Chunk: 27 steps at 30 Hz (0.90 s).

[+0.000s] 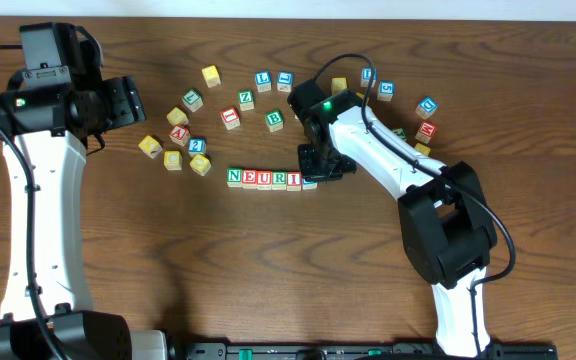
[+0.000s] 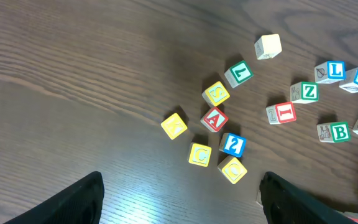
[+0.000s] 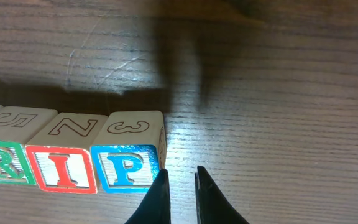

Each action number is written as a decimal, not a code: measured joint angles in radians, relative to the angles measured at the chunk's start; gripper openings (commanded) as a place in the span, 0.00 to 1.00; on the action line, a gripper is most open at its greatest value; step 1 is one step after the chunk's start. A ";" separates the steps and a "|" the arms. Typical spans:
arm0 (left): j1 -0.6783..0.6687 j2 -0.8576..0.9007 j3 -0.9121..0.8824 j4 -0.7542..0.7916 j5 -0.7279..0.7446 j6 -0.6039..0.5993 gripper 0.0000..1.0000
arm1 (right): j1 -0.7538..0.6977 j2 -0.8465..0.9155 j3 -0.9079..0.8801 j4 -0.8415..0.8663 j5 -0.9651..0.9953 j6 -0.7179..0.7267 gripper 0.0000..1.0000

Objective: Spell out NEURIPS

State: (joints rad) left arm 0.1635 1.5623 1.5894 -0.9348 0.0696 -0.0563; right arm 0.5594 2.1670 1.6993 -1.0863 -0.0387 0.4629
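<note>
Just right of the P cube [image 3: 125, 169], last in the NEURIP row [image 1: 265, 179], the right gripper [image 3: 179, 190] sat pressed together, empty; the left gripper [image 2: 180, 196] hung spread. Drifting toward the P cube, the right gripper could knock it askew

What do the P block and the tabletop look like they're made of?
P block: looks like pale bare wood, unpainted on the sides, with a glossy blue printed letter face. Tabletop: dark wood grain with sheen; solid wood or laminate, cannot tell.
</note>
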 measured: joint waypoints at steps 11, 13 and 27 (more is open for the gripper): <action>0.000 0.000 0.000 0.000 0.000 0.000 0.79 | 0.000 0.000 0.000 0.000 -0.011 0.000 0.09; 0.000 0.000 0.000 0.000 0.000 0.000 0.79 | 0.000 0.000 0.000 0.000 -0.011 0.000 0.08; 0.000 0.000 0.000 0.000 0.000 0.000 0.79 | -0.045 -0.012 0.026 -0.014 -0.015 -0.011 0.09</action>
State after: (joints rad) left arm 0.1635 1.5623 1.5894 -0.9348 0.0696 -0.0563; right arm 0.5148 2.1548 1.7256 -1.1000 -0.0536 0.4515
